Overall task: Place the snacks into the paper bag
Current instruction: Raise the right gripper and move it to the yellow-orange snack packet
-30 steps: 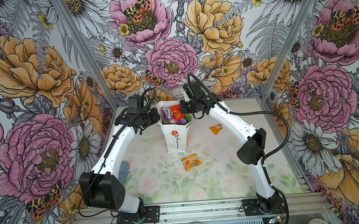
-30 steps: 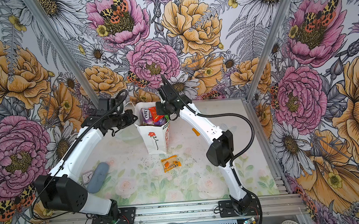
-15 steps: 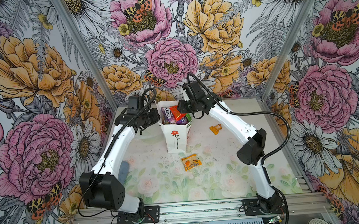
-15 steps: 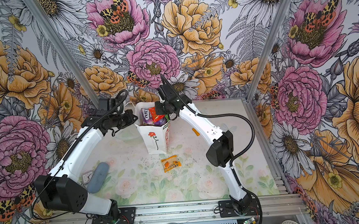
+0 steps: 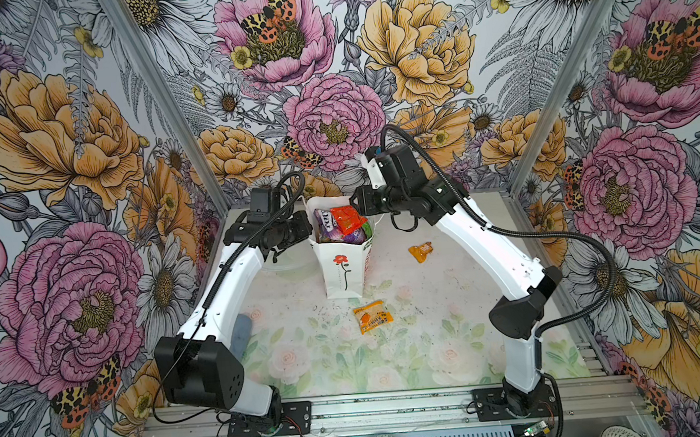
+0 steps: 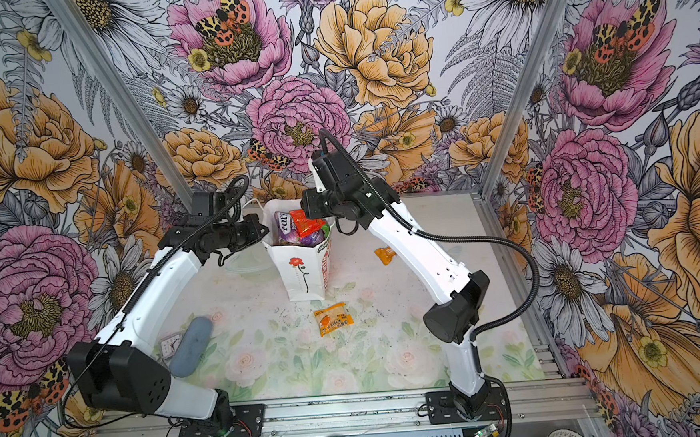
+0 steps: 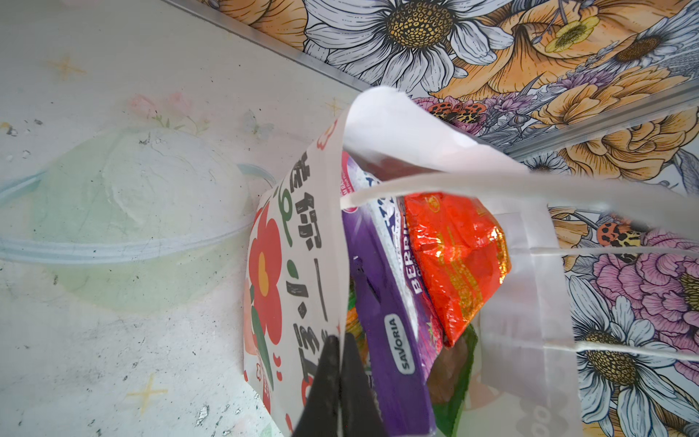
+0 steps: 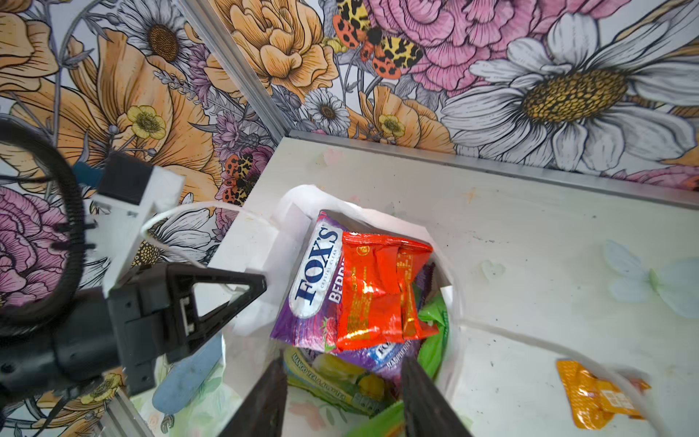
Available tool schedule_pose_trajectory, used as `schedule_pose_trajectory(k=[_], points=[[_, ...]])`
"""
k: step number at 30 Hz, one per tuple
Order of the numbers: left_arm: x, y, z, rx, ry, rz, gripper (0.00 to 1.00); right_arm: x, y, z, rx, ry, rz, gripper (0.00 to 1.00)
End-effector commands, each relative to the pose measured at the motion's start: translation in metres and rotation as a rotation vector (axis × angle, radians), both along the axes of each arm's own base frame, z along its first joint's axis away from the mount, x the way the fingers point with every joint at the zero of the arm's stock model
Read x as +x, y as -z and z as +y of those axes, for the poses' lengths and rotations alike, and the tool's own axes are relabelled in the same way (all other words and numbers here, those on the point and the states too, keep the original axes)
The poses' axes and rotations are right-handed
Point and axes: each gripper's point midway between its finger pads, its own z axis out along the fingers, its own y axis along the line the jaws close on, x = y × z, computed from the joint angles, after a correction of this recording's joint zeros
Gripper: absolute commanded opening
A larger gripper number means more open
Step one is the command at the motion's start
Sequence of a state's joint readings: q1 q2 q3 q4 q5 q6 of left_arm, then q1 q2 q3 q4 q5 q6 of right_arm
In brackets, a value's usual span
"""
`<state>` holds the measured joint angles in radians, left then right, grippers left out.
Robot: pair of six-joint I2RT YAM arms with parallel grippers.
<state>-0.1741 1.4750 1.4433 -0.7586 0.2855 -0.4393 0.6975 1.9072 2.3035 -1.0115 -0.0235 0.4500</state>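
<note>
The white paper bag (image 5: 343,270) (image 6: 302,276) with a red rose stands upright at the middle back. Several snacks fill it: a red packet (image 5: 346,219) (image 8: 370,291) lies on top of a purple pouch (image 8: 314,280) (image 7: 393,333), with green-yellow and green ones below. My left gripper (image 7: 341,340) (image 5: 308,230) is shut on the bag's left rim. Just above the bag's mouth my right gripper (image 8: 343,363) (image 5: 358,204) is open, with nothing between its jaws. An orange-red fruit packet (image 5: 372,317) (image 6: 333,320) lies in front of the bag. A small orange packet (image 5: 421,252) (image 8: 594,397) lies to its right.
A pale green ringed circle is printed on the table top left of the bag under my left arm. A blue-grey oblong object (image 6: 191,345) and a small clock (image 6: 168,345) lie near the left arm's base. Flowered walls close the back and sides.
My right gripper's jaws have spread apart over the bag, and the red packet now lies free on top of the other snacks. The left gripper has kept its hold.
</note>
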Motion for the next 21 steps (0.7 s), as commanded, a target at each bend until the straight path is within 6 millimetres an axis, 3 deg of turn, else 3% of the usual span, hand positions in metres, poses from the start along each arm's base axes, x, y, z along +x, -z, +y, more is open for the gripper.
schedule_pose_trajectory(k=[1,6,14,21], points=[[-0.003,-0.018,-0.005,-0.015,0.020,-0.065,0.02,-0.026,-0.020,-0.030,-0.053,0.012,-0.061,0.51],[-0.002,-0.017,-0.007,-0.012,0.022,-0.064,0.02,-0.056,-0.007,-0.066,-0.104,0.059,-0.059,0.51],[-0.004,-0.021,-0.005,0.003,0.017,-0.079,0.02,-0.083,0.054,-0.118,-0.191,0.163,-0.029,0.51],[-0.003,-0.021,-0.002,0.006,0.009,-0.081,0.02,-0.092,0.111,-0.119,-0.147,0.183,0.079,0.51]])
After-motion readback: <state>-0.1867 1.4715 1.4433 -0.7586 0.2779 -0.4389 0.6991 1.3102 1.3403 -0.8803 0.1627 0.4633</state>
